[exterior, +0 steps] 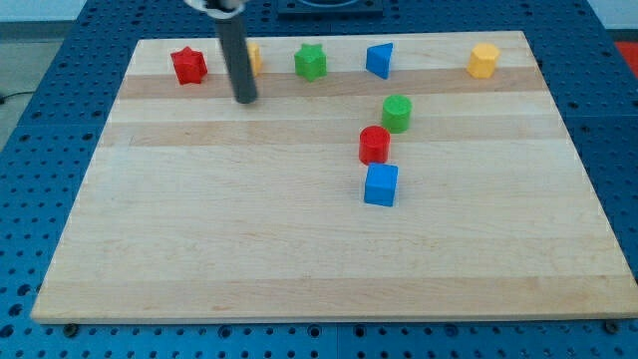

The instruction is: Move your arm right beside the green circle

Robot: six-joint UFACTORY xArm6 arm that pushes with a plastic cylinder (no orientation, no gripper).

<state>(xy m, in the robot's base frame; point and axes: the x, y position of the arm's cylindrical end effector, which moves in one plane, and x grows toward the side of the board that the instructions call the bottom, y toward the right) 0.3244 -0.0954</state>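
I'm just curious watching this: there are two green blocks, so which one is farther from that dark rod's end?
The green circle, right of centre, touching the red circle. The green star in the top row sits closer to my tip.

My rod [236, 55] is dark grey. Blocks: red star [188, 66], green star [310, 62], blue wedge [379, 61], yellow hex [483, 60], green circle [397, 114], red cyl. [374, 146], blue cube [381, 185]. Board [249, 239] is pale wood w/ grain stripes.

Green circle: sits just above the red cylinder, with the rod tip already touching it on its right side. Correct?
Not quite. The green circle does sit just above the red cylinder, but my tip is far off to the view's left, near the red star, as the camera view shows.
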